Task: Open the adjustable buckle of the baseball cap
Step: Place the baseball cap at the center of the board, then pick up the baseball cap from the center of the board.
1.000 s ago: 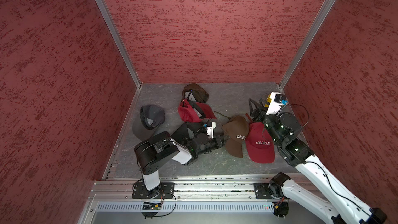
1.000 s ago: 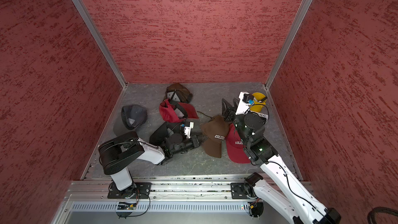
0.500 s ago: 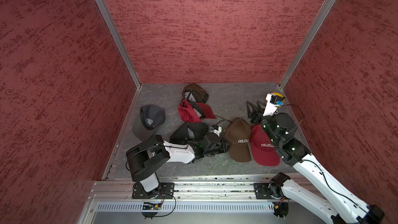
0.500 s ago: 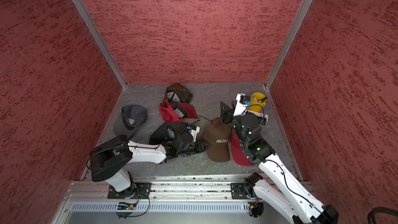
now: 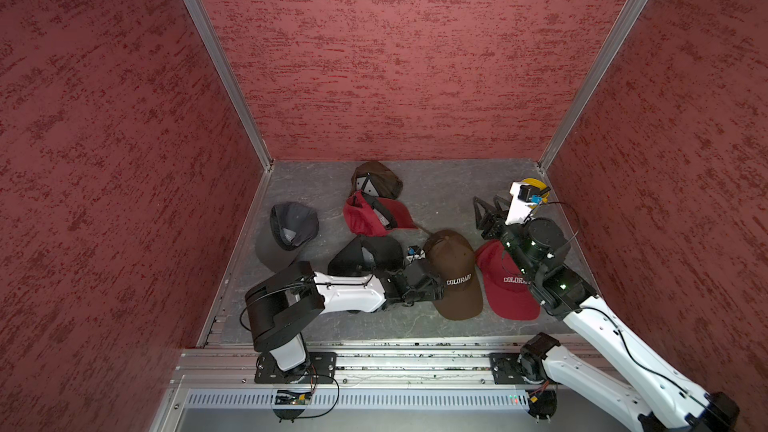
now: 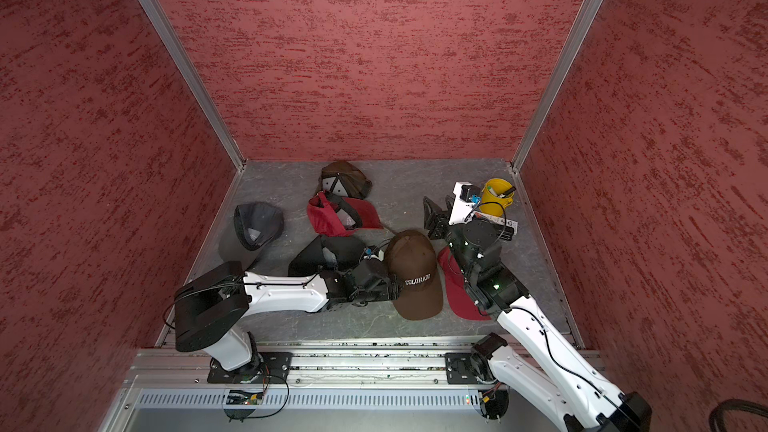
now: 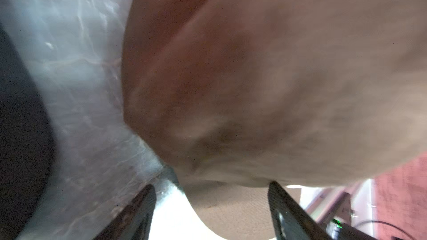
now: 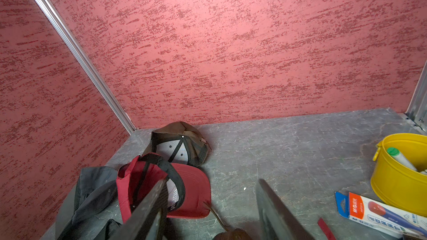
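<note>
Lying before left jaws — brown cap (image 7: 254, 77)

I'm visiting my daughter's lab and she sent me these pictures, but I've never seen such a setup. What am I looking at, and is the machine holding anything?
These are two white robot arms, the left arm and the right arm, bolted to a rail in front of a red-walled booth. The two wide pictures come from two cameras overhead. The two close ones come from cameras on the arms' wrists.

Six caps lie on the grey floor, among them a brown Colorado cap and a red Colorado cap. A yellow bucket and a marker pack sit near a far corner.

The left arm's jaws stand open right at the brown Colorado cap. The right arm's jaws are open too, with nothing between them. Nothing is held.
</note>
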Robot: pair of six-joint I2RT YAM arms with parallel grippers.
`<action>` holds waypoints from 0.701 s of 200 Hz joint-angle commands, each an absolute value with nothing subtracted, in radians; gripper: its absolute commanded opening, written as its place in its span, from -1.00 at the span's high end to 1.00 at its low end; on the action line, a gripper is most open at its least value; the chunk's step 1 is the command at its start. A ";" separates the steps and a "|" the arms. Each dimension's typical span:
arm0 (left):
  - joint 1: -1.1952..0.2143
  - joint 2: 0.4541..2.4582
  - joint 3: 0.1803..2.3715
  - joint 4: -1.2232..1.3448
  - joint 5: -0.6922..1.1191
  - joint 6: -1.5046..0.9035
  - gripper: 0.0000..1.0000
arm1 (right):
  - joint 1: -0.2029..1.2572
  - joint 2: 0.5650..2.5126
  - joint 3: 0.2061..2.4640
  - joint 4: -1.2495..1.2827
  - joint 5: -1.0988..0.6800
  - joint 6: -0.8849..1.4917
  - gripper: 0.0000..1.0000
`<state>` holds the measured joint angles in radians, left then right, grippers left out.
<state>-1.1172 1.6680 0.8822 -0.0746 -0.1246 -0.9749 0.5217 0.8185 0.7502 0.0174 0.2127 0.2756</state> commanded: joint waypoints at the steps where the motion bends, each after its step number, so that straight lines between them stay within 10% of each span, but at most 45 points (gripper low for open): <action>1: -1.157 1.639 0.957 -0.303 -0.290 -0.956 -0.94 | 0.520 0.824 0.741 0.041 0.202 0.257 -0.21; 59: -1.170 1.526 1.026 -0.426 -0.472 -0.869 -0.99 | 0.518 0.865 0.748 0.067 0.200 0.208 -0.23; 140: -0.810 1.270 1.083 -0.460 -0.210 -0.547 -0.97 | 0.519 1.127 0.882 0.061 -0.092 0.151 -0.23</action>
<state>-0.9173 1.3388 1.0519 -0.4339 -0.3119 -0.6930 0.5217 1.0519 0.8288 0.0402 0.0864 0.1768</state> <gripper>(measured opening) 0.993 0.619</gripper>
